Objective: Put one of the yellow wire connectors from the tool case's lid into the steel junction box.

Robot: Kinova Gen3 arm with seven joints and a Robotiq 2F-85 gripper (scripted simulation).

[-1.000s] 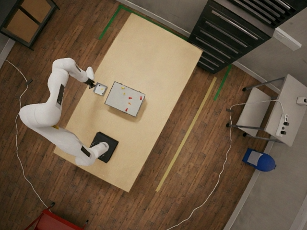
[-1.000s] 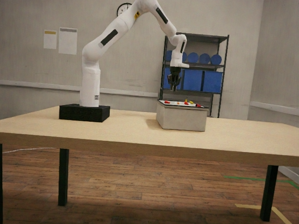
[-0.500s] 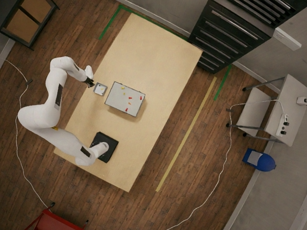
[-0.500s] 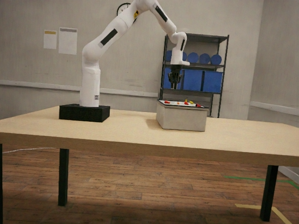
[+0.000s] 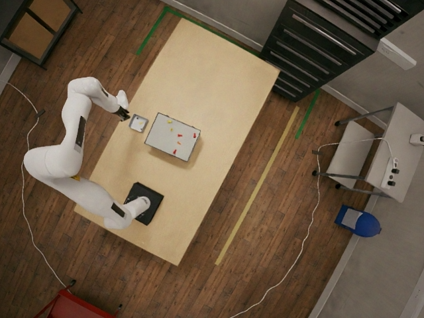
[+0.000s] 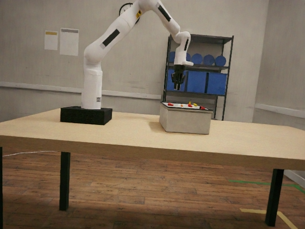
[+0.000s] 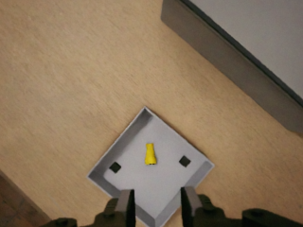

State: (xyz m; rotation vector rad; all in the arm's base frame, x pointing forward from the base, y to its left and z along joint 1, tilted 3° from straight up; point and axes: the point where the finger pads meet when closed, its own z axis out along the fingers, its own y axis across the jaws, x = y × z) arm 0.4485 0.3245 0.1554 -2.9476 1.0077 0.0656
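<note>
The steel junction box [image 5: 145,120] [image 7: 124,138] sits on the table just left of the tool case [image 5: 160,138] [image 6: 184,120]. One yellow wire connector [image 7: 150,154] [image 5: 136,119] lies on the box floor between two dark square holes. Two more yellow connectors [image 5: 168,120] [image 6: 194,104] lie on the case's pale lid with red and orange ones [image 5: 194,135] [image 6: 170,104]. My gripper [image 5: 124,116] [image 6: 177,86] [image 7: 158,204] hangs high above the near-left edge of the box, fingers partly apart with nothing between them. The case hides the box in the exterior view.
The arm's black base [image 5: 145,201] [image 6: 86,115] stands at the table's near-left part. A dark drawer cabinet [image 5: 308,51] stands past the table's far corner. A shelf with blue bins [image 6: 207,81] stands behind the case.
</note>
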